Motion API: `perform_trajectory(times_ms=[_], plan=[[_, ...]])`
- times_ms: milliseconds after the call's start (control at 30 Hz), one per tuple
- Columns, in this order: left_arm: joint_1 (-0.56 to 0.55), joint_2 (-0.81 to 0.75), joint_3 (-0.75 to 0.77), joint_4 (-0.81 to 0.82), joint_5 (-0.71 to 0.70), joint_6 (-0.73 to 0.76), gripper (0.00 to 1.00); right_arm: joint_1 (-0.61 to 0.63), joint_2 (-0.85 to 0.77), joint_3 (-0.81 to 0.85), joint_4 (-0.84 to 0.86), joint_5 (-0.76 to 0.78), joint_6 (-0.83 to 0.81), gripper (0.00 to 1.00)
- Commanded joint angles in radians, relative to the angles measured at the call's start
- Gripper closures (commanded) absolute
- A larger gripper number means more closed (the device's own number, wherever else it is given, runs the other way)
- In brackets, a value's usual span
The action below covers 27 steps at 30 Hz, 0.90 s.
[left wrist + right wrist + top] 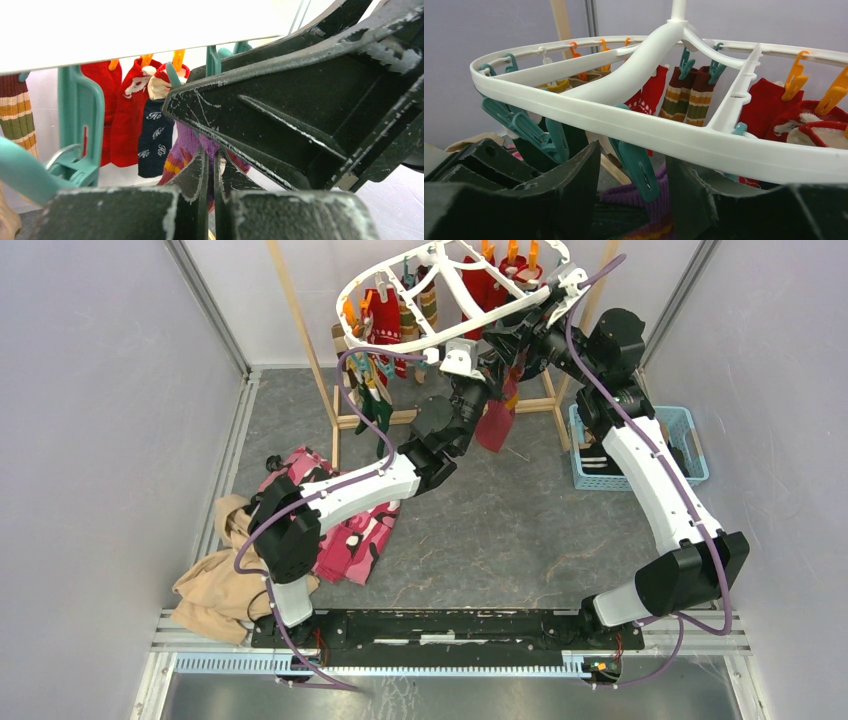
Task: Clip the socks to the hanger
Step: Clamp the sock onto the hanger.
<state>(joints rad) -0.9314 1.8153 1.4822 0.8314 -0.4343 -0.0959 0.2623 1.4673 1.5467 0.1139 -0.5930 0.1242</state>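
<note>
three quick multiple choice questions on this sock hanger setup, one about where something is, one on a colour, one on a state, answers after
1. Where is the blue basket?
A) at the table's left edge
B) on the right side of the table, beside the right arm
C) in the middle, between the arm bases

2. What colour is the clip between the fingers of the right gripper?
A) orange
B) white
C) teal

3. What state is the left gripper in?
A) shut on the purple sock
B) wide open and empty
C) shut on an orange peg

Answers:
1 B: the top view shows it right next to that arm.
2 C: the right wrist view shows a teal one hanging between the spread fingers.
3 A: the left wrist view shows the fingers pressed together with purple fabric between them.
</note>
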Motion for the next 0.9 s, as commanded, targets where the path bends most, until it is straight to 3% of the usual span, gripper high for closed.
perform_trajectory(times_ms=[0,100,367,567,700,867], plan=[[0.005,-0.033,0.03,0.026,0.0,-0.062,0.98,0.005,-0.034,0.024,-0.01,0.015,-0.015,0.41],[0.006,-0.041,0.024,0.027,0.002,-0.064,0.95,0.006,-0.044,0.027,-0.018,0.013,-0.017,0.34],[0.006,-0.08,-0.027,0.042,-0.006,-0.065,0.63,0.004,-0.077,0.041,-0.047,-0.011,-0.024,0.18],[0.007,-0.132,-0.097,0.053,0.0,-0.061,0.48,-0.002,-0.097,0.038,-0.059,-0.029,-0.02,0.16],[0.006,-0.174,-0.155,0.054,0.02,-0.051,0.43,-0.014,-0.112,0.029,-0.063,-0.048,-0.018,0.16],[0.01,-0.25,-0.25,0.051,0.109,-0.026,0.34,-0.038,-0.13,0.014,-0.059,-0.093,-0.013,0.15]])
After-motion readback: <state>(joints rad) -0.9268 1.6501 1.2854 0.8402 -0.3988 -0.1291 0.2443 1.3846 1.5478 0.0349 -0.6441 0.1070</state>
